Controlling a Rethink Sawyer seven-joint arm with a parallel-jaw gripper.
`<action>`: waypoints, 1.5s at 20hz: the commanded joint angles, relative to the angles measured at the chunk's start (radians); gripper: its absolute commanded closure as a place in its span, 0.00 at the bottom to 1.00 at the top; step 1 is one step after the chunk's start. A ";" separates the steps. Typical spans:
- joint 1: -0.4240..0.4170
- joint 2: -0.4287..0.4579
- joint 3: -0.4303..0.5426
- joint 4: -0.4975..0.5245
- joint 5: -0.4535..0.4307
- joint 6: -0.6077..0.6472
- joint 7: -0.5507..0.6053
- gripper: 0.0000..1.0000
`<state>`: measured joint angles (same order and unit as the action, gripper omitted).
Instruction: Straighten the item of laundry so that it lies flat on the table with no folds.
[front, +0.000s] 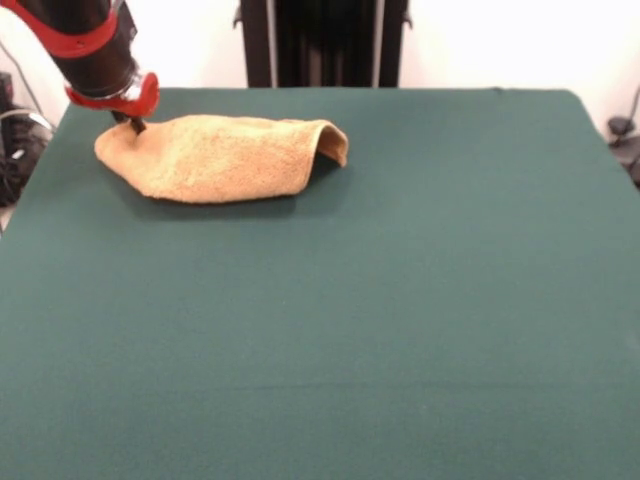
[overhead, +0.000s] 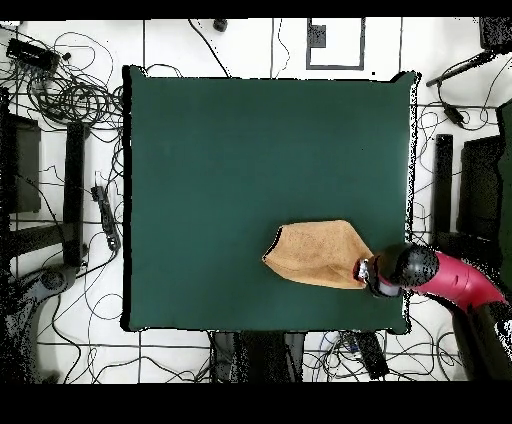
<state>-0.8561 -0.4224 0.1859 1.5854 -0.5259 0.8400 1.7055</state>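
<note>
The item of laundry (front: 215, 157), a golden-tan towel, lies rumpled at the far left of the table (front: 400, 300). Its right end is folded over into a raised loop. In the overhead view the towel (overhead: 315, 255) sits near the table's (overhead: 220, 150) bottom right, and my gripper's metal fingertips show at its right edge. My gripper (front: 136, 125) is down at the towel's far left corner, its dark tips close together and pinching the cloth. From above, the gripper (overhead: 368, 270) meets the towel's right edge, and the red arm is behind the tips.
Most of the green table surface around the towel is bare. The towel and gripper are close to the table's edge (overhead: 410, 250) on that side. Cables and stands (overhead: 80, 200) lie on the floor around the table.
</note>
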 joint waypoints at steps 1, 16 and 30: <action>0.030 0.219 0.108 -0.208 -0.142 -0.253 -0.119 1.00; 0.030 0.256 0.152 -0.279 -0.128 -0.192 -0.121 1.00; 0.038 0.288 0.191 -0.357 -0.123 -0.136 -0.121 1.00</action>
<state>-0.8508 -0.3202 0.2323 1.3979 -0.5311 1.1476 1.7053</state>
